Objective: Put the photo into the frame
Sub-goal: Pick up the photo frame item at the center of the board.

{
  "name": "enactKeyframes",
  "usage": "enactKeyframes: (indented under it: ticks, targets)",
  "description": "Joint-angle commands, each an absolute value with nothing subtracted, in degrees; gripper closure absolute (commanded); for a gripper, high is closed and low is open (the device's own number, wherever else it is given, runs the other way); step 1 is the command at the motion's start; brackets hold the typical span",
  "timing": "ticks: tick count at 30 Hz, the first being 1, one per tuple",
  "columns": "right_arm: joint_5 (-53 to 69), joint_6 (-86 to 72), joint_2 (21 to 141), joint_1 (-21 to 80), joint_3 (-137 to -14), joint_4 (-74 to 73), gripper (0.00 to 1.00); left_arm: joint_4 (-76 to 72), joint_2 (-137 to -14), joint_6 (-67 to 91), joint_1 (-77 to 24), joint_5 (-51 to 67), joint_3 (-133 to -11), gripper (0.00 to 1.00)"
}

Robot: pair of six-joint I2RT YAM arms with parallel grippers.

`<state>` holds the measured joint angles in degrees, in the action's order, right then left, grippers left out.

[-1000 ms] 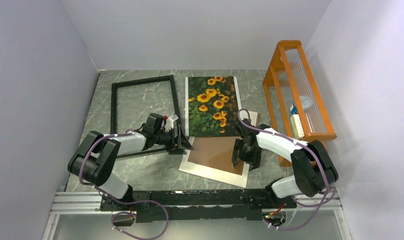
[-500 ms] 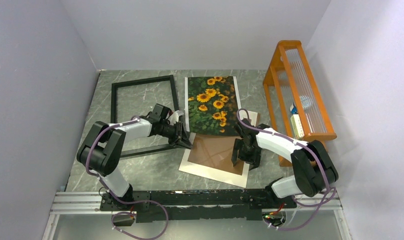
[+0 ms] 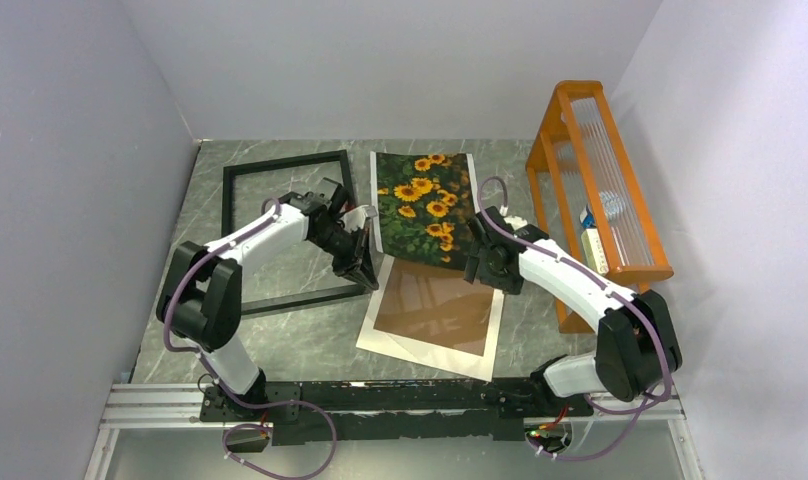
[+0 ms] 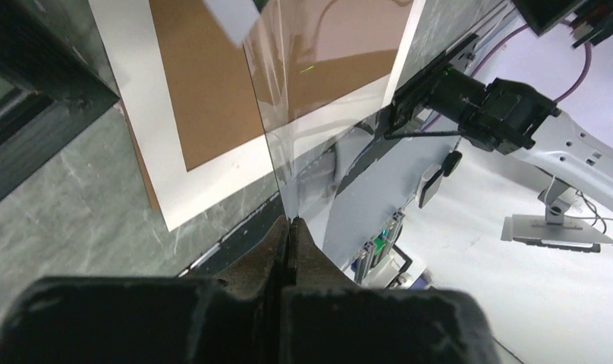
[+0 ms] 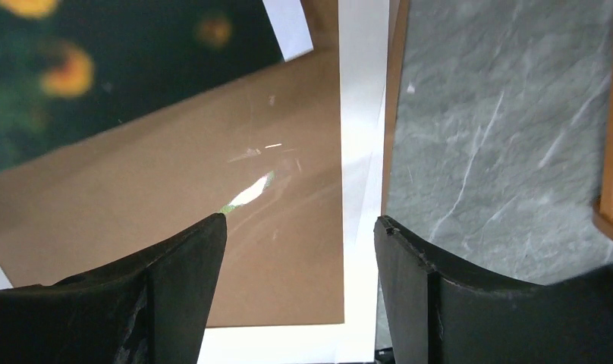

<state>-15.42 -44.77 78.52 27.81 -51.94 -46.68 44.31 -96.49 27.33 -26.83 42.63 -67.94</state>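
Top external view, near to far.

1. Rail (image 3: pixel 360 395) at the near table edge, carrying both arm bases.
2. White sheet (image 3: pixel 420 345), flat on the grey marble table (image 3: pixel 310 340). Under it lies a brown board (image 3: pixel 435 310), showing through a window that leaves a white margin at the near and left sides.
3. Clear sheet (image 3: pixel 430 285), glossy with reflections, over the board; its far part reaches the near edge of the photo. How far it is raised off the board cannot be told.
4. Left gripper (image 3: pixel 361 262), at the sheet's left edge, between the frame and the board. In the left wrist view the fingers (image 4: pixel 277 243) are pressed together, pinching the thin edge of the clear sheet (image 4: pixel 319 76).
5. Right gripper (image 3: pixel 482 265), at the sheet's far right corner. In the right wrist view its fingers are spread (image 5: pixel 300 224) above the board, gripping nothing.
6. Photo (image 3: pixel 420 200), sunflowers, face up on the table just beyond the board, beside the frame and outside it.
7. Frame (image 3: pixel 227 230), black, flat at far left. Its opening shows only marble.
8. Orange rack (image 3: pixel 635 270), far right, upright. Small white and blue items stand behind its ribbed clear panel, too small to identify.
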Motion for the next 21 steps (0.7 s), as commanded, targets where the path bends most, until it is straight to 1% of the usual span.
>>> enactKeyframes:
  ticks: [1,7,12,21]
  targets:
    - [-21.4,-45.4,77.2,27.6,-56.0,-47.1,0.25,57.4,-94.9,21.2,-27.3,42.4,-73.2,0.98]
    - [-20.4,-44.8,80.2,27.5,-58.9,-39.6,0.25,64.3,-90.6,21.1,-28.1,38.4,-73.4,0.98]
    - [-18.1,-44.1,85.7,26.4,-62.1,-33.1,0.25,69.3,-84.9,24.1,-28.1,32.9,-71.9,0.98]
    - [-14.4,-43.6,94.6,25.0,-66.5,-29.3,0.25,81.1,-76.0,30.1,-27.9,18.3,-75.9,0.97]
